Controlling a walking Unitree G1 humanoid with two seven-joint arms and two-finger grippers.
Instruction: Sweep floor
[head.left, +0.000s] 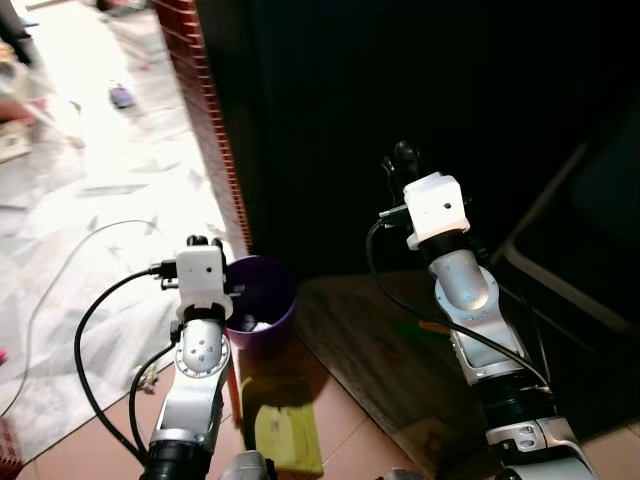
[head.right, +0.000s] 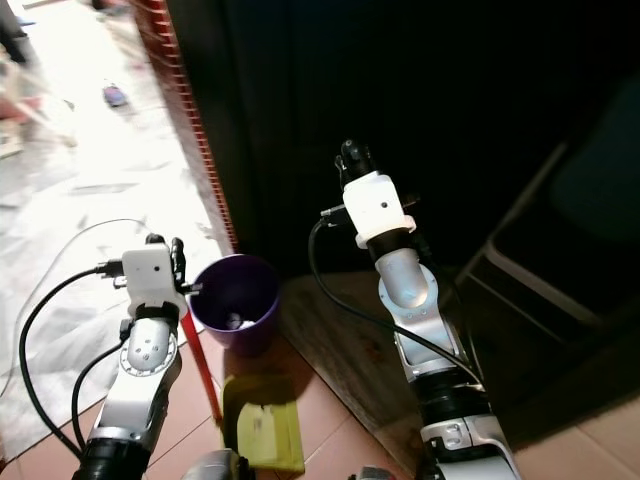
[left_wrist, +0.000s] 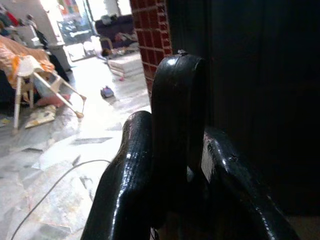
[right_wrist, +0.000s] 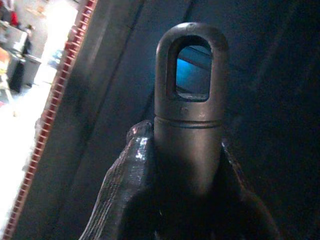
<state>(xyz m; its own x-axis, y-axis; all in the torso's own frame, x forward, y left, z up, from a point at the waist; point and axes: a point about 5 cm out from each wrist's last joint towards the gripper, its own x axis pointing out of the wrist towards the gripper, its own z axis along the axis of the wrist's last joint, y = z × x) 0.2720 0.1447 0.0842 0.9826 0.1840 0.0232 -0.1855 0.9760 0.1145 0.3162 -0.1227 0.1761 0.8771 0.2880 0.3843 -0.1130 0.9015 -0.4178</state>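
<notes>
My left gripper (head.left: 205, 243) is shut on the black looped top of a dustpan handle (left_wrist: 177, 125). Below it a red shaft (head.right: 203, 370) runs down to the yellow-green dustpan (head.right: 263, 432) on the tiled floor at my feet. My right gripper (head.left: 404, 160) is raised in front of the dark wall and shut on a grey broom handle (right_wrist: 190, 105) with a hanging hole at its tip. The rest of the broom is hidden behind the right arm. A purple bucket (head.left: 263, 300) stands just beyond the left gripper.
A red brick pillar (head.left: 205, 110) divides the bright marble floor on the left from a dark wall ahead. A thin cable (head.left: 90, 245) lies on the marble floor. A dark chair frame (head.left: 565, 275) stands at the right. A white high chair (left_wrist: 27, 75) is far left.
</notes>
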